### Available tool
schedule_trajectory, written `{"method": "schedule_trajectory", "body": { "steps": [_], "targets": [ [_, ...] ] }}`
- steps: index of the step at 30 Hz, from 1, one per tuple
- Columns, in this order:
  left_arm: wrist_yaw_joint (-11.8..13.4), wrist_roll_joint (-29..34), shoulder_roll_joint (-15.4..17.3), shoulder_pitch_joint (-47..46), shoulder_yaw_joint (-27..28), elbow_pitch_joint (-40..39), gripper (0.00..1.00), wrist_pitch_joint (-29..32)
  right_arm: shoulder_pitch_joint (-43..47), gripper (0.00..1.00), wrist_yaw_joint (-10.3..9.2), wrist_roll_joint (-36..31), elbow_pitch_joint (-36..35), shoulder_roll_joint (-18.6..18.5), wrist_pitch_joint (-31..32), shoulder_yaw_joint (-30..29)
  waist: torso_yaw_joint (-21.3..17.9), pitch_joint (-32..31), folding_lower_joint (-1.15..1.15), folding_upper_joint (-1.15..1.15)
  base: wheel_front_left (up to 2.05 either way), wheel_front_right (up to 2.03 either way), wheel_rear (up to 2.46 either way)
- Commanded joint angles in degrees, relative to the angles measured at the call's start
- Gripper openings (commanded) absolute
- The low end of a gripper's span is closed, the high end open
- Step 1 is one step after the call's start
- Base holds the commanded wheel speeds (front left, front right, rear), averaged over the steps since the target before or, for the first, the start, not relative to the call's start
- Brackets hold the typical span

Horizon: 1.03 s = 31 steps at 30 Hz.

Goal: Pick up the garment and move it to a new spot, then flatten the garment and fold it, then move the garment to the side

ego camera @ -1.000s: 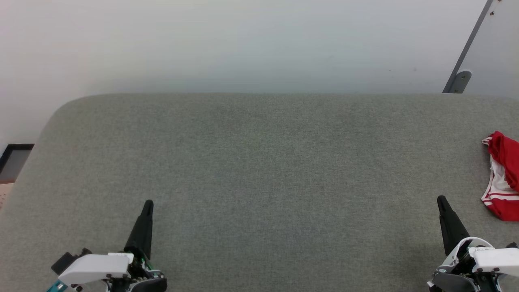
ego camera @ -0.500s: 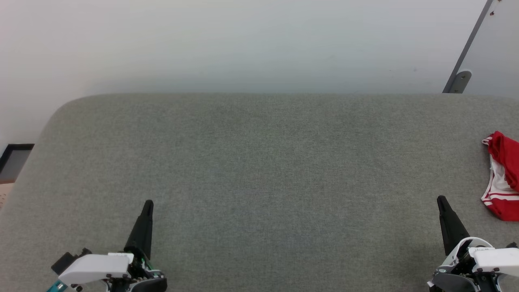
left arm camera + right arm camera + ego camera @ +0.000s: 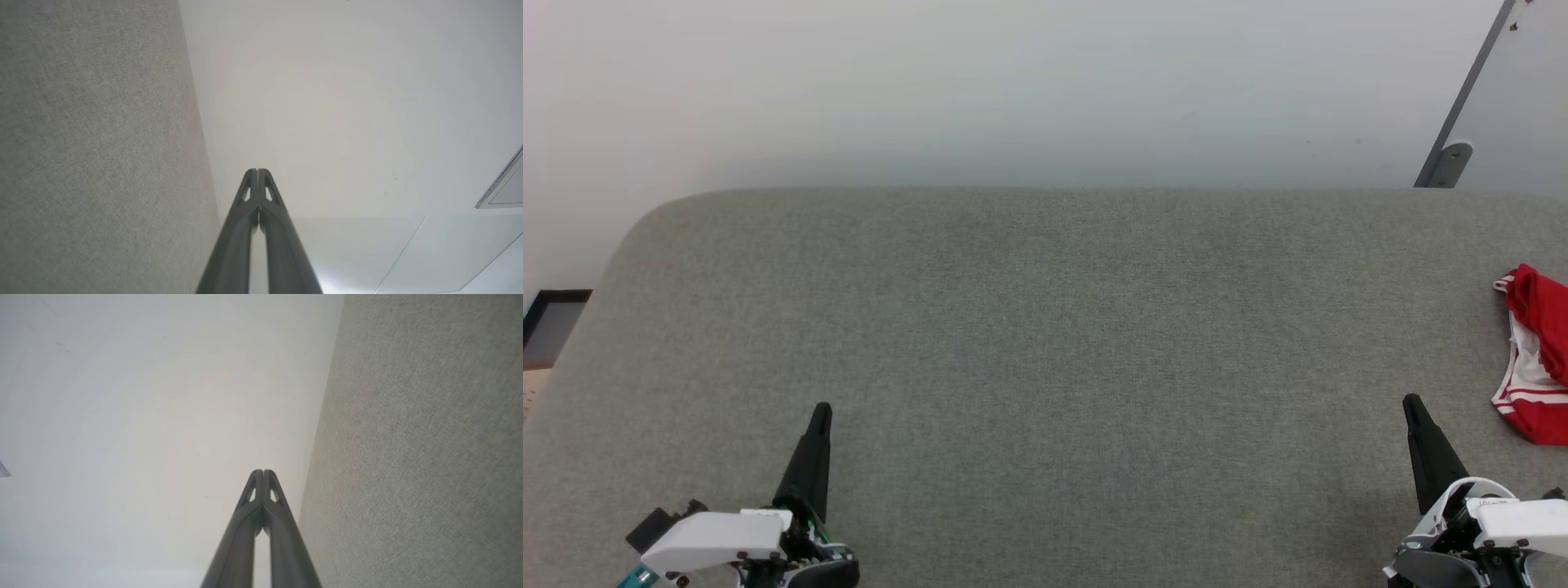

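The garment (image 3: 1534, 359) lies bunched at the right edge of the head view, on the grey fabric-covered table (image 3: 1045, 327). It is cut off by the frame: red cloth over white with striped trim shows, and how much more lies beyond the edge cannot be told. That fits two stages: a heap waiting to be picked up, or a garment already set to the side. The visible part looks crumpled rather than squarely folded, yet too little shows to settle it. Either way, doing well here means keeping both arms clear of the cloth so nothing drags it. The left gripper (image 3: 822, 408) sits at the lower left, the right gripper (image 3: 1410, 400) at the lower right, near the garment but apart from it — each with its fingers pressed together, clamping nothing, over bare table.
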Motion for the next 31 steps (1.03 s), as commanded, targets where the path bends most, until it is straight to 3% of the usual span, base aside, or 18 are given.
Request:
{"method": "schedule_trajectory", "body": {
  "steps": [1,31],
  "targets": [
    [-0.3,-0.2,-0.1,-0.6,0.0,0.0,0.0,0.1,-0.2,0.0,-0.08,0.3,-0.1,0.2,0.1,0.0,0.0,0.0,0.0,0.0,0.0,0.0,0.0],
    [-0.3,-0.2,-0.1,-0.6,0.0,0.0,0.0,0.1,-0.2,0.0,-0.08,0.3,-0.1,0.2,0.1,0.0,0.0,0.0,0.0,0.0,0.0,0.0,0.0]
  ]
}}
